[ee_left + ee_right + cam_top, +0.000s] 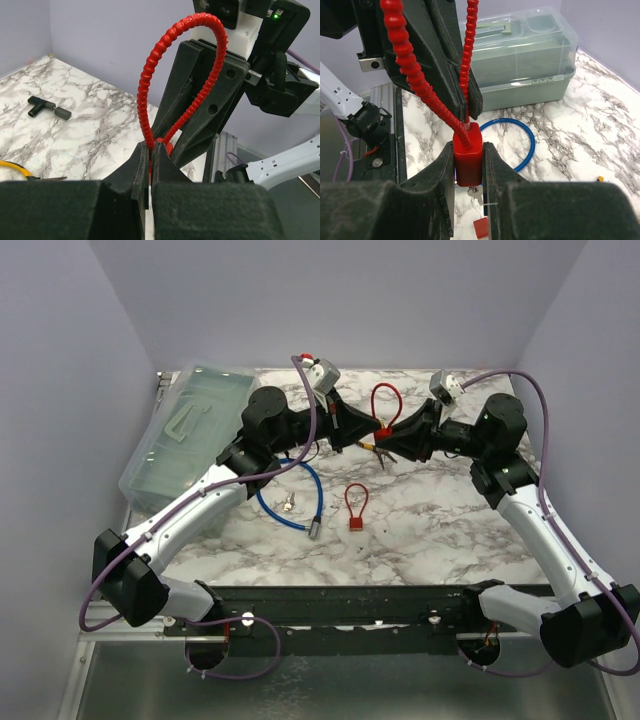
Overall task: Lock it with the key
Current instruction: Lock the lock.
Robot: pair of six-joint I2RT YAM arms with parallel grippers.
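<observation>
A red cable lock is held up between both grippers. Its ribbed cable loop (387,398) rises above its red body (383,432). My left gripper (366,429) is shut on the cable just above the body; in the left wrist view the gripper (151,150) pinches the red cable (148,80). My right gripper (468,150) is shut on the red lock body (468,157), and it also shows in the top view (400,436). A silver key (477,192) shows just under the body; I cannot tell whether it sits in the lock.
A second small red lock (355,508) lies on the marble table (450,520). A blue cable loop (312,472) with keys (290,503) lies left of it. A clear plastic box (188,435) stands at the far left. A black T-shaped tool (47,106) and yellow-handled items (374,447) lie nearby.
</observation>
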